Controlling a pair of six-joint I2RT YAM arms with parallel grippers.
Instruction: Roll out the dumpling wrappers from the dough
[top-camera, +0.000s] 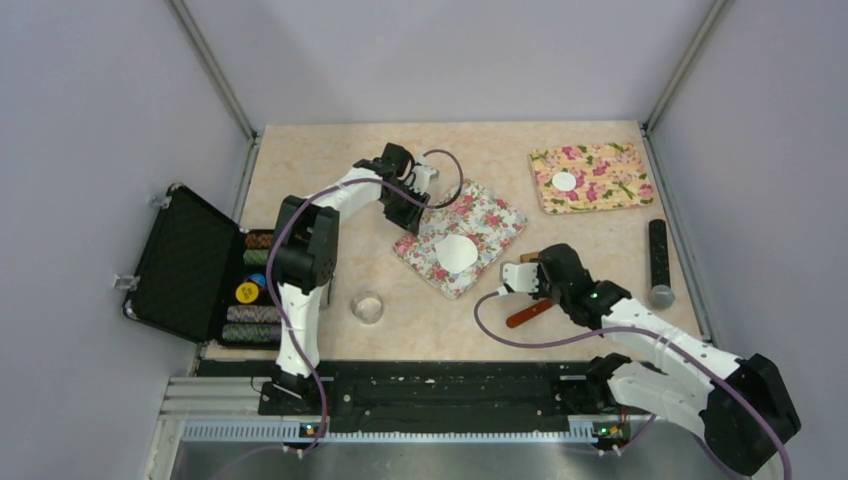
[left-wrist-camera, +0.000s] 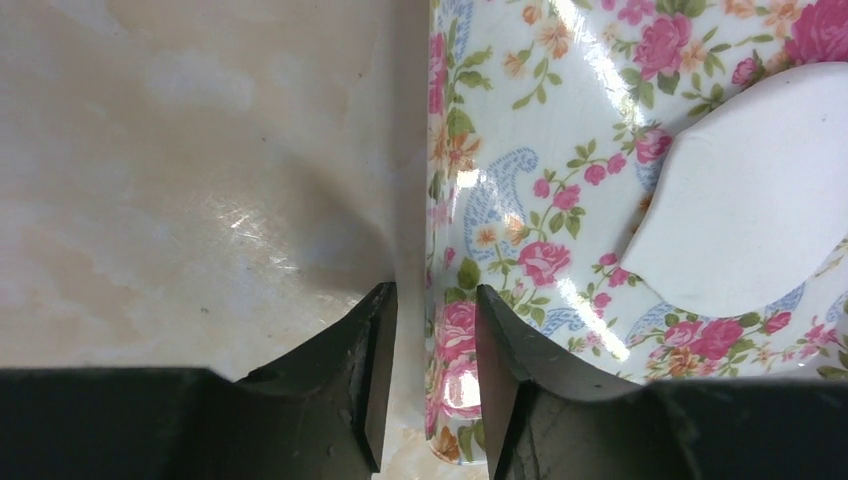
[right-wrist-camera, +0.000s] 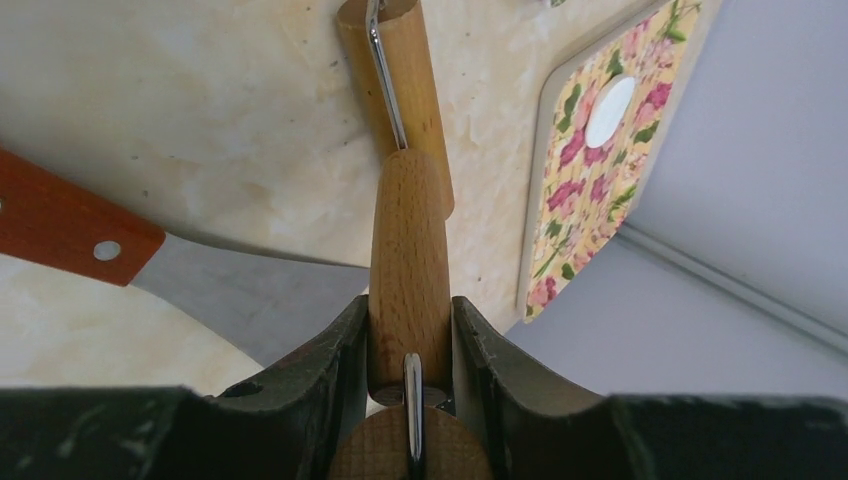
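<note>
A white floral mat (top-camera: 480, 215) lies mid-table with a flat, uneven white piece of dough (top-camera: 455, 252) (left-wrist-camera: 750, 200) on it. My left gripper (top-camera: 410, 208) (left-wrist-camera: 432, 292) is at the mat's far-left corner. Its jaws straddle the mat's edge (left-wrist-camera: 445, 330), standing apart with a gap on the left side. A round dumpling wrapper (top-camera: 565, 181) (right-wrist-camera: 610, 110) rests on the yellow floral mat (top-camera: 600, 185) at the back right. My right gripper (top-camera: 538, 268) (right-wrist-camera: 410, 310), just right of the white mat, is shut on the handle of a wooden roller (right-wrist-camera: 408, 240).
A scraper (top-camera: 528, 314) with a red-brown handle (right-wrist-camera: 60, 225) lies under my right gripper. A black cylinder (top-camera: 659, 262) lies near the right edge. A small glass bowl (top-camera: 367, 307) sits front centre. An open black case (top-camera: 190, 265) of chips stands at the left.
</note>
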